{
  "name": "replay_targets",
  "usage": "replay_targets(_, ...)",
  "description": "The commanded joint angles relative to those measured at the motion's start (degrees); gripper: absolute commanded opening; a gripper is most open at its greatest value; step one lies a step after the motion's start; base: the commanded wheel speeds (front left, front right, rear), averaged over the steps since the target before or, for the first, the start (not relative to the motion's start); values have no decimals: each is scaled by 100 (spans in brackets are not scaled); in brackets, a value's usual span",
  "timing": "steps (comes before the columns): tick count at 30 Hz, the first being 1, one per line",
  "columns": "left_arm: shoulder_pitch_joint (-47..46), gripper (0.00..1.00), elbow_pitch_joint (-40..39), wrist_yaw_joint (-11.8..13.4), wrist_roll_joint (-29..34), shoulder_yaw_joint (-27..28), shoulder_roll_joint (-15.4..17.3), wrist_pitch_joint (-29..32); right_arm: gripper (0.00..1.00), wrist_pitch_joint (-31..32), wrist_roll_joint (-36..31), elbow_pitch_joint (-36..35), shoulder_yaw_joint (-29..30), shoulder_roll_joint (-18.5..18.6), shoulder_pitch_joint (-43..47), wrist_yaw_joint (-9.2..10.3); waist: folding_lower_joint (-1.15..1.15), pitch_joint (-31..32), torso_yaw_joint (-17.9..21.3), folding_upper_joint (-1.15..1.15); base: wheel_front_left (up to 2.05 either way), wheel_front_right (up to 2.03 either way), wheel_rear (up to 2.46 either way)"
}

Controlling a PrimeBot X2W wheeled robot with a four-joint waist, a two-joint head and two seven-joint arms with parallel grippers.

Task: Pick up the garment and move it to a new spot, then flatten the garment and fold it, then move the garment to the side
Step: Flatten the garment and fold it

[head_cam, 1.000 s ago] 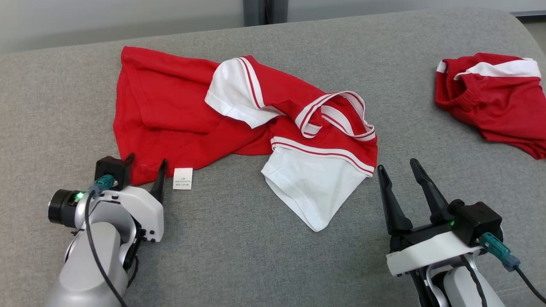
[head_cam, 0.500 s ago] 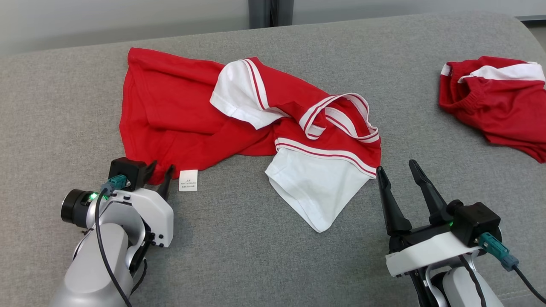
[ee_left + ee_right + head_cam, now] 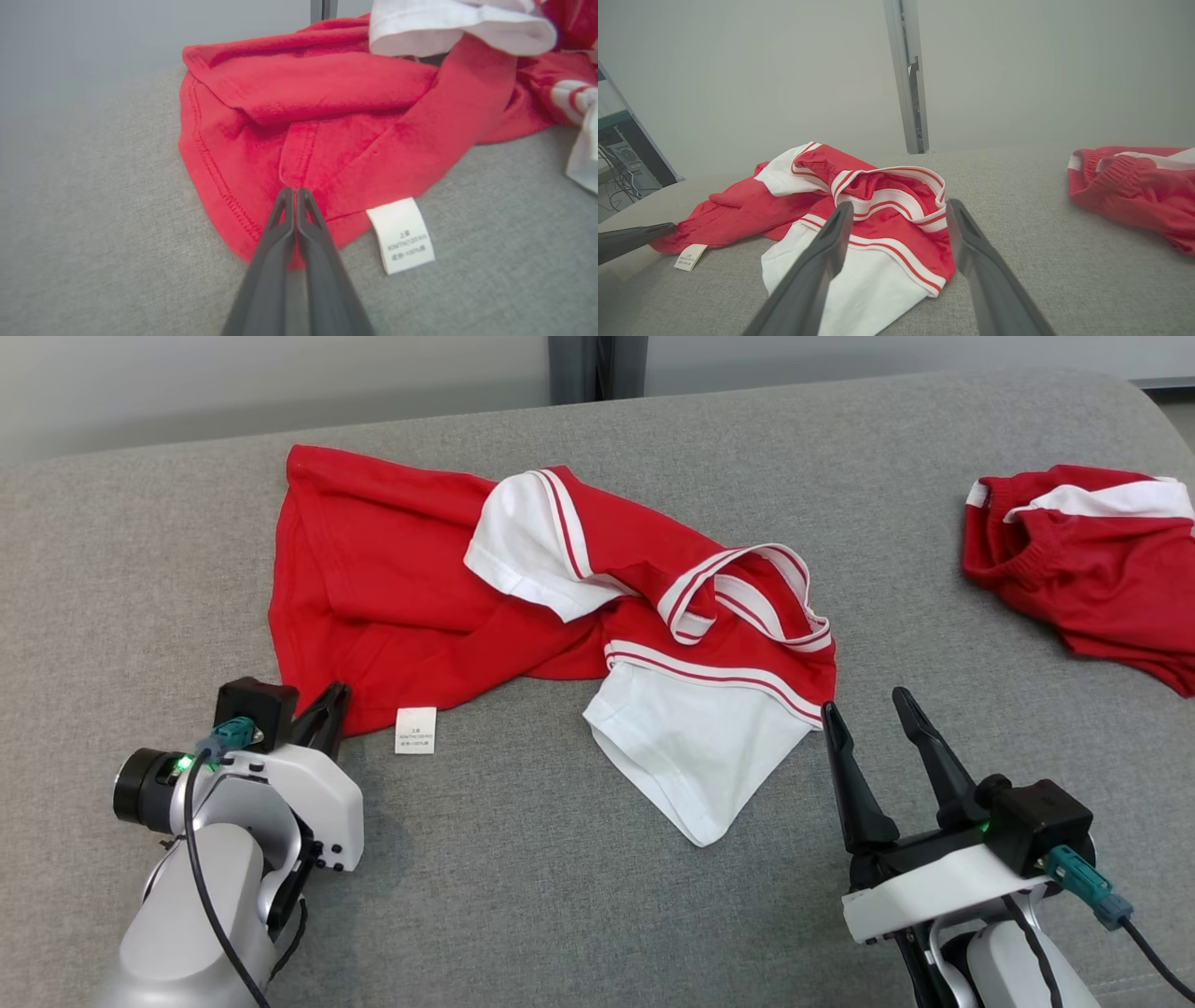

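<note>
Garment [image 3: 439,616] is laid crumpled on the grey cushion [image 3: 560,915], centre-left in the head view. Its long axis is run from upper left to lower right: the hem end is pointed left, the collar [image 3: 742,593] and sleeves right. The body is red and heavily creased, twisted near the middle. The collar is white with thin red stripes and stands up in a loop. Two white sleeves are counted: one [image 3: 523,546] is folded back onto the body at upper centre, the other [image 3: 691,751] is spread toward the lower centre, with red-striped trim at its seam. One white care label [image 3: 415,730] is seen sticking out at the lower hem.

The left gripper [image 3: 327,702] is placed at the lower-left hem corner; in the left wrist view its fingers [image 3: 280,242] are pressed together, with red fabric pinched at the tips. The right gripper [image 3: 862,702] is held just beside the lower sleeve, fingers spread wide, nothing between them.

One second red-and-white piece [image 3: 1092,569] is seen at the far right, well apart.
</note>
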State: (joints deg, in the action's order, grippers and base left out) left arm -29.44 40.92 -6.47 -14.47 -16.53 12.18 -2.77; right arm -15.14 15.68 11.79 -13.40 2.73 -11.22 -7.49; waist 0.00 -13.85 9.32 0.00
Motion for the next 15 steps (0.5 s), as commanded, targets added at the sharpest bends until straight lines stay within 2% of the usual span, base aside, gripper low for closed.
replay_targets(1, 58, 0, -41, 48, -46, 36, 45, -53, 100, 2, 30, 10, 3, 33, -24, -2, 0, 12, -2, 0, 0, 0, 0)
replay_targets(10, 186, 0, -220, 302, -192, 213, -38, -672, 100, 2, -51, 74, -46, 33, 85, -2, 0, 209, 1, 0, 0, 0, 0)
replay_targets(15, 346, 0, -282, 374, -434, 415, -144, -972, 100, 2, 152, 410, -212, 32, 202, -2, 0, 371, 27, 0, 0, 0, 0)
